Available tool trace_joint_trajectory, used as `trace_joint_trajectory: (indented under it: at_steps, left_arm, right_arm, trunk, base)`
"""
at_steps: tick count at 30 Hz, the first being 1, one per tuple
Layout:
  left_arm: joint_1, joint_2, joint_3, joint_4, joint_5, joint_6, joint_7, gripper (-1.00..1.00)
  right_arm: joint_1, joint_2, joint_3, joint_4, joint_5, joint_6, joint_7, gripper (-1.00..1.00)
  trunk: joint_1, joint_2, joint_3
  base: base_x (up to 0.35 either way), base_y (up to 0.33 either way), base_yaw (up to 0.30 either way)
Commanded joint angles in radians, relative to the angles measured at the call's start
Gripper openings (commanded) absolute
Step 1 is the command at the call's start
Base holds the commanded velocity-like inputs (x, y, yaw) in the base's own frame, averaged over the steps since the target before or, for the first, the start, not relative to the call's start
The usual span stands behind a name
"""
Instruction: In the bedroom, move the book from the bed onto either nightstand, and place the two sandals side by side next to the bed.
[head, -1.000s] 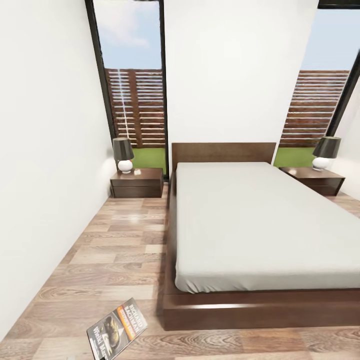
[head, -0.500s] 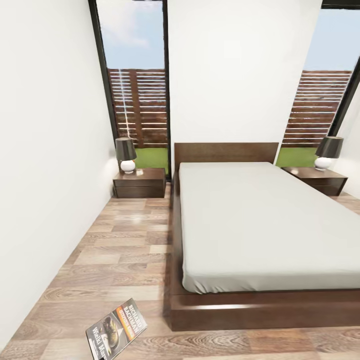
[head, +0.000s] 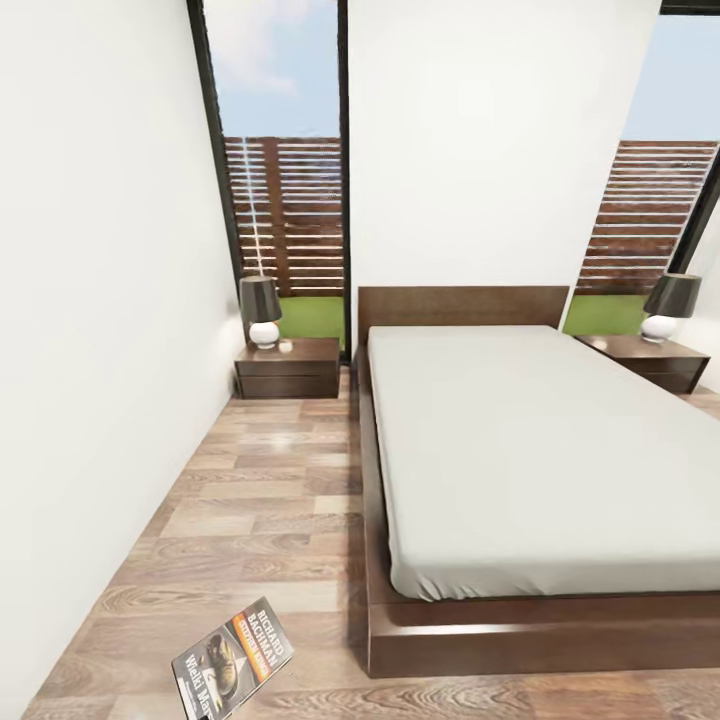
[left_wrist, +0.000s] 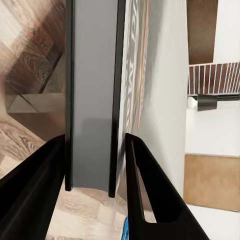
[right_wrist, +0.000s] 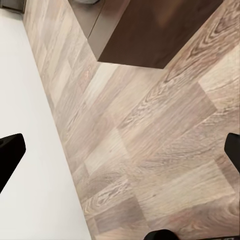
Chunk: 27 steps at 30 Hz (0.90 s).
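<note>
Book, a dark hardcover with a cover photo and orange title band (head: 232, 672): seen low in the head view, against the wood-plank floor (head: 260, 500), off the near left corner of the bed. Left wrist view shows it is not lying there but carried. Left hand (left_wrist: 95, 165) has its two black fingers (left_wrist: 142, 190) closed onto the grey edge of the book (left_wrist: 92, 95), one on each face.

Judged reason for the grip: pinching across the thin dimension holds a flat item securely while the base travels.

Orientation: long axis runs away from the hand, along the fingers; in the head view the cover faces up and tilts toward the bed, title band running diagonally.

Large low bed, light-grey mattress on a dark brown frame (head: 540, 450), is bare on top. Low dark-brown nightstand with lamp (head: 290, 368) stands at the far left by the window, well apart from the book; a second one (head: 655, 362) sits far right.

Right hand (right_wrist: 120, 150): fingertips spread wide, holding nothing, floor beneath.

A sliver of bright blue (left_wrist: 125, 231) shows beneath the left hand; too small to identify.
</note>
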Motion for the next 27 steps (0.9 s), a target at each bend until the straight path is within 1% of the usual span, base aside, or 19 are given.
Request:
trace_joint_trajectory:
  at_steps: [1, 27]
  left_arm:
    - [-0.001, 0.000, 0.011, 0.000, -0.004, 0.010, -0.003, -1.00]
    - [-0.001, -0.002, 0.011, 0.000, -0.005, 0.010, -0.001, -1.00]
  right_arm:
    - [-0.002, 0.000, -0.001, 0.004, -0.003, 0.002, 0.006, 1.00]
    - [-0.002, 0.000, 0.003, 0.004, 0.006, 0.005, 0.005, 1.00]
  trunk:
    - [0.000, -0.001, -0.001]
    - [0.000, -0.001, -0.001]
  base:
    - [0.119, 0.221, 0.000]
    - [0.126, 0.207, 0.000]
